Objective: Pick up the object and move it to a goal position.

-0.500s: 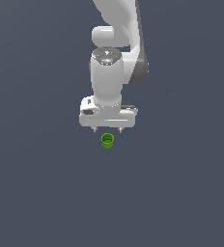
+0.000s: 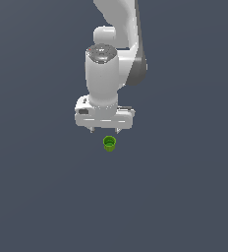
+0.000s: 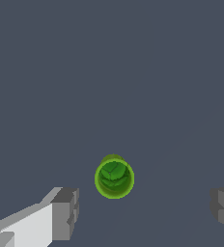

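The object (image 2: 109,143) is a small bright green hollow cylinder with a darker green inside. It stands upright on the flat grey floor. In the exterior view it sits just below my white gripper (image 2: 105,130), between the lines of the two short fingertips. My gripper is open and empty, its fingers spread much wider than the cup. In the wrist view the cup (image 3: 114,177) shows from above, between and a little beyond the two grey finger pads (image 3: 65,212), nearer to one of them. Nothing touches the cup.
Only the plain dark grey floor (image 2: 37,197) lies around the cup. My white arm (image 2: 111,59) rises above the gripper in the exterior view. No goal marker shows in either view.
The arm and gripper have shifted a little to the left and slightly up in the exterior view since half a second ago. The cup has not moved.
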You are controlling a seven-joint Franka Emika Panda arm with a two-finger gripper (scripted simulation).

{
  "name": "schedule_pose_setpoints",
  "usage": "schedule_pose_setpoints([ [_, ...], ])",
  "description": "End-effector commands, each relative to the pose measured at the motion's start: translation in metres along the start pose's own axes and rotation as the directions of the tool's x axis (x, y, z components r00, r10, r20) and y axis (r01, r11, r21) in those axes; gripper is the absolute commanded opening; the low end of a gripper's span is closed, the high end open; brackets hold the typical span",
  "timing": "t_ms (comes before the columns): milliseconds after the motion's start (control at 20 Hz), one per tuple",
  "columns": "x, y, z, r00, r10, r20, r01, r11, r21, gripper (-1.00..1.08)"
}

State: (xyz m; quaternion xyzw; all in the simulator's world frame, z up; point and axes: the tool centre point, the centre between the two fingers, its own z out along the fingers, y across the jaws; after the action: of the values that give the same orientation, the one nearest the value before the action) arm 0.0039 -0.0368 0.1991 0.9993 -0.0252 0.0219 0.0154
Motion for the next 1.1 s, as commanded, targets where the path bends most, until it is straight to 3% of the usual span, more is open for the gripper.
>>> schedule_pose_setpoints([
  [0,-0.001,0.004,-0.002,1.000,0.011,0.003,-0.011,1.000,-0.002,1.00],
  [650,-0.006,0.001,0.015,0.995,-0.101,0.009,0.101,0.995,0.001,1.00],
  [1050,-0.016,-0.003,0.042,0.959,-0.282,0.018,0.282,0.959,0.010,1.00],
])
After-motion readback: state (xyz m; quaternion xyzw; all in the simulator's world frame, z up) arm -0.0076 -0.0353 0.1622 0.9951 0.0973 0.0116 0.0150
